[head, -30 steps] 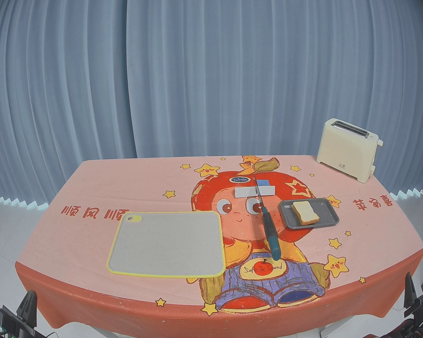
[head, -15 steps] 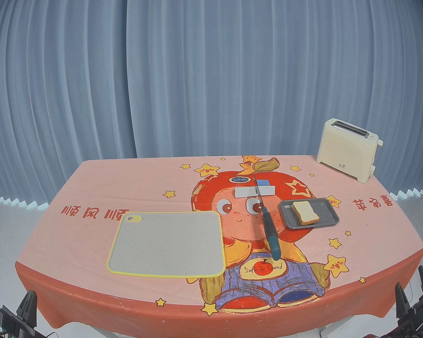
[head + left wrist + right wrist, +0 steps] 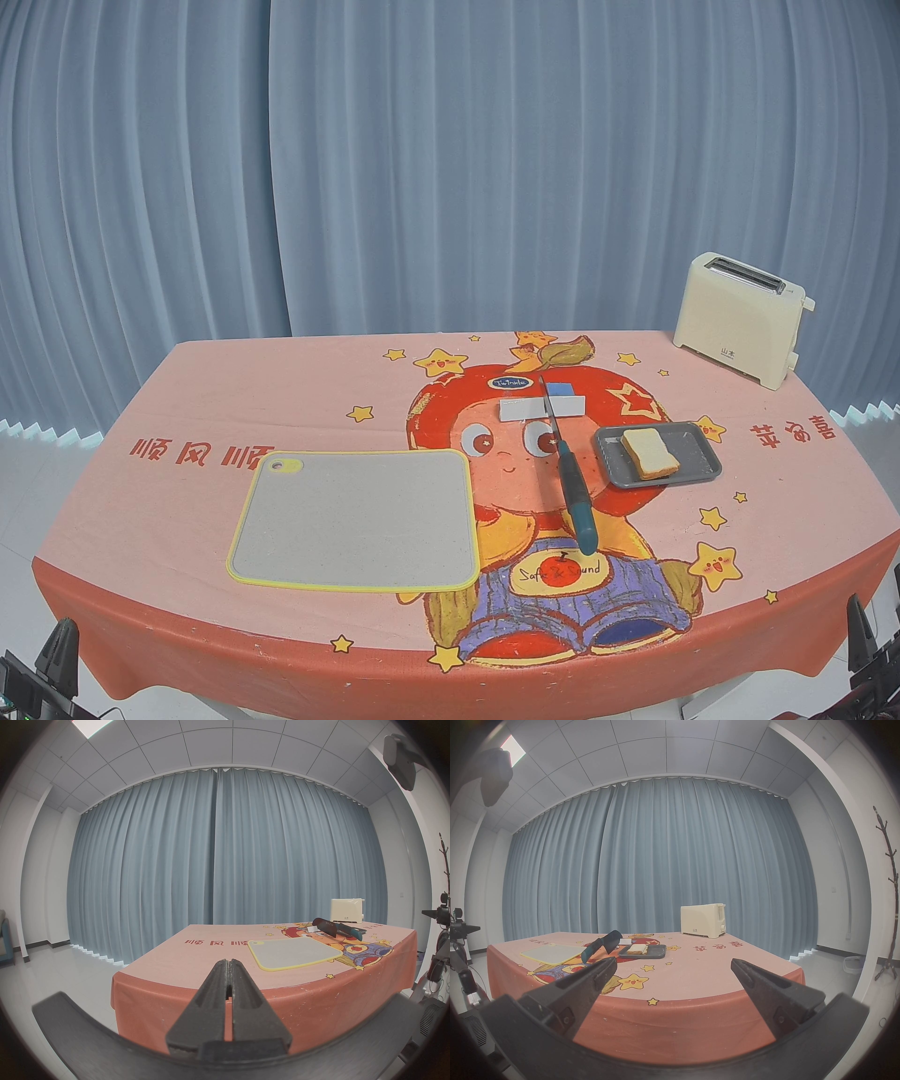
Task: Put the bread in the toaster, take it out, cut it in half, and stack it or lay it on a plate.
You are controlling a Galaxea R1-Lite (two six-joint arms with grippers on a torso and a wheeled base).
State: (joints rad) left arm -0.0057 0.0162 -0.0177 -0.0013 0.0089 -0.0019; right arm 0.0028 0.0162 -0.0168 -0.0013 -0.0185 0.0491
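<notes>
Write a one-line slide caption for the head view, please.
Pale bread slice on grey metal tray, teal-handled knife beside it, cream toaster behind, yellow-rimmed grey cutting board left.

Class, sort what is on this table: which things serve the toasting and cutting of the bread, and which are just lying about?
For the job: bread, toaster, knife, cutting board, grey tray.
Lying about: white and blue blocks under the knife's blade, printed tablecloth.

Cream toaster (image 3: 741, 319), teal-handled knife (image 3: 570, 478)
</notes>
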